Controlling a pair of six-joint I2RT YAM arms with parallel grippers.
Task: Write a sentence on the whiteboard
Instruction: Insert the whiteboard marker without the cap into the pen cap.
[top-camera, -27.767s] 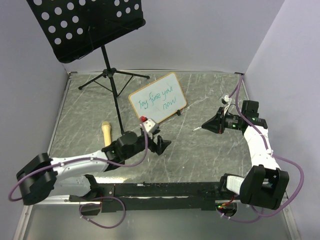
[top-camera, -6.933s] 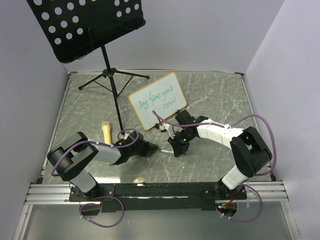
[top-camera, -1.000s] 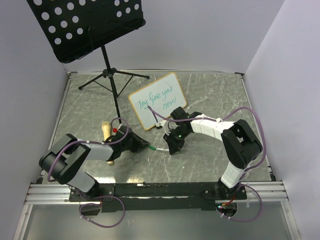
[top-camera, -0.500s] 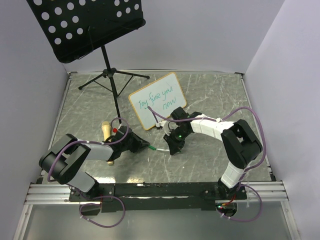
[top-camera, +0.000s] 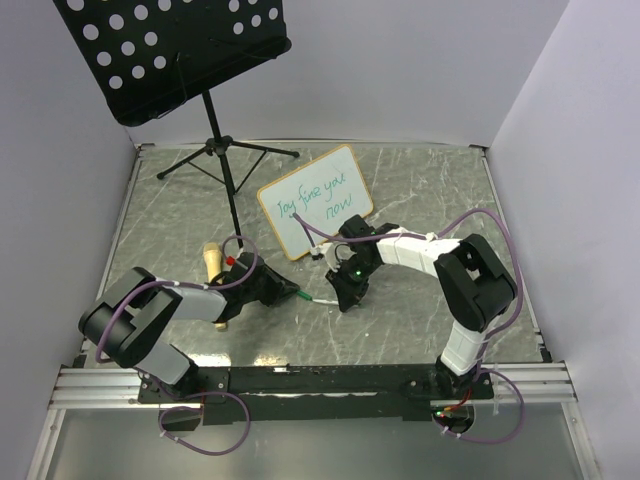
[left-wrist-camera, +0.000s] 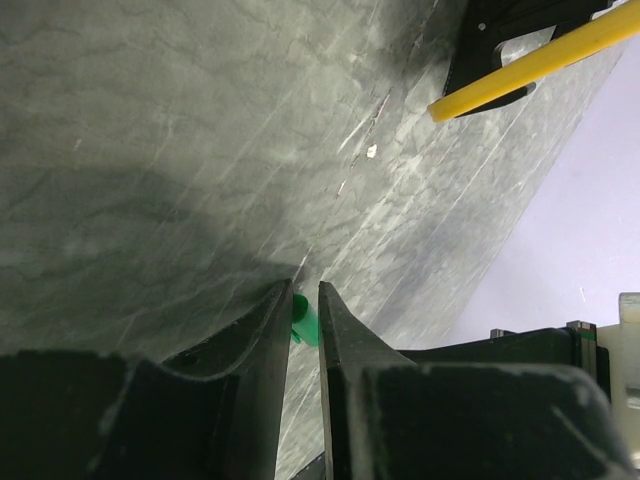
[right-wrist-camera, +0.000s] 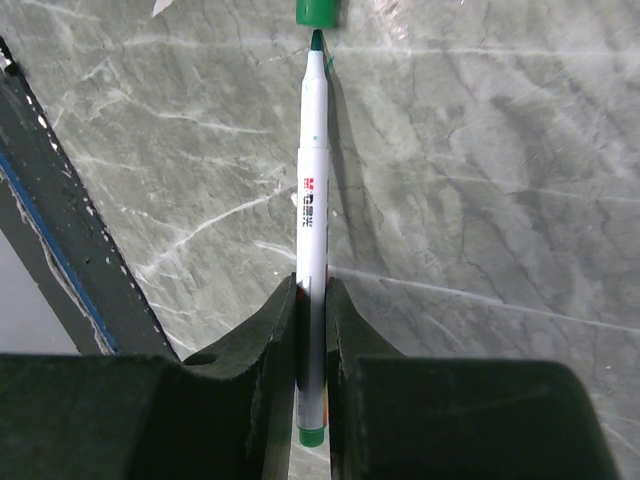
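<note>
The whiteboard (top-camera: 315, 200), wood-framed with green handwriting, leans upright at mid-table. In front of it my two grippers face each other low over the table. The right gripper (top-camera: 344, 297) (right-wrist-camera: 312, 285) is shut on a white marker (right-wrist-camera: 312, 200) (top-camera: 322, 299). Its bare green tip points at a green cap (right-wrist-camera: 317, 10) and sits right at the cap's mouth. That cap (left-wrist-camera: 303, 318) is pinched by my left gripper (left-wrist-camera: 303, 295) (top-camera: 296, 293), which is shut on it. Most of the cap sticks out from the fingers.
A black perforated music stand (top-camera: 170, 50) rises at the back left, its tripod legs (top-camera: 225, 150) spread on the table. A tan wooden-handled tool (top-camera: 212, 262) lies beside the left arm. The black rail (top-camera: 320, 380) lines the near edge. Walls enclose three sides.
Over the last second the right arm's forearm and cable have shifted slightly left; marker tip and cap stay facing each other. Long before, the arms were apart, the right one holding the marker at the right.
</note>
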